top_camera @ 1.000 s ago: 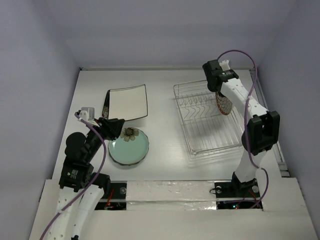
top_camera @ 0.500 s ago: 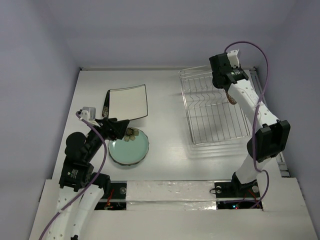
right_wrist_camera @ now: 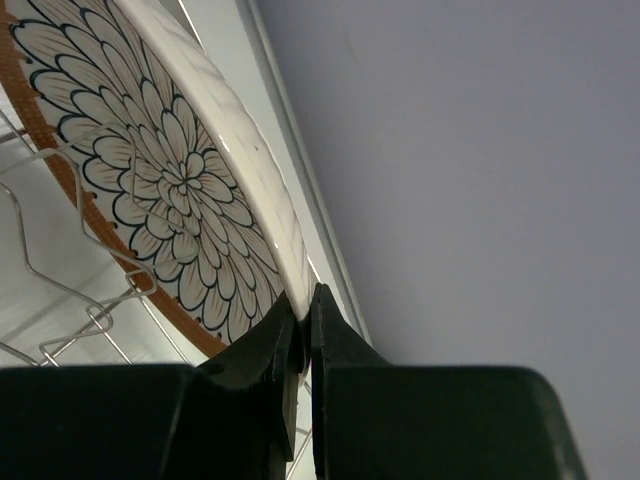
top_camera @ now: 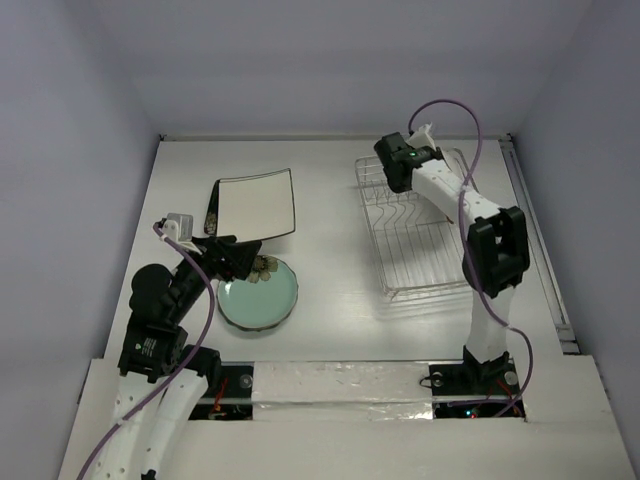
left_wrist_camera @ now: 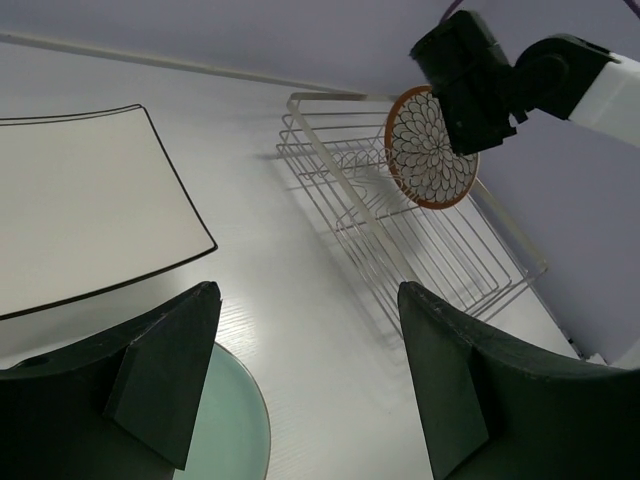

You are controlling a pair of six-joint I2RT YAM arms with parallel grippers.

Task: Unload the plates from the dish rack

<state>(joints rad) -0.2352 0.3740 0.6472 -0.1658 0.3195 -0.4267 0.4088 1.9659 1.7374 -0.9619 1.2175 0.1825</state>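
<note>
Petal-patterned plate (right_wrist_camera: 170, 180) is pinched at its rim by right fingers (right_wrist_camera: 262, 365); left fingers (left_wrist_camera: 165, 375) spread.

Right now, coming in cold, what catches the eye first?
The round brown-rimmed white petal-patterned plate, pinched at its rim by the right gripper above the silver wire dish rack at far right. Near left, the open left gripper hovers over a round pale-teal plate.

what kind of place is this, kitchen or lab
Probably a robot test cell: bare pale walls box in a white table, left arm and right arm bolted at its near edge, plus a dish rack and teal plate.
</note>
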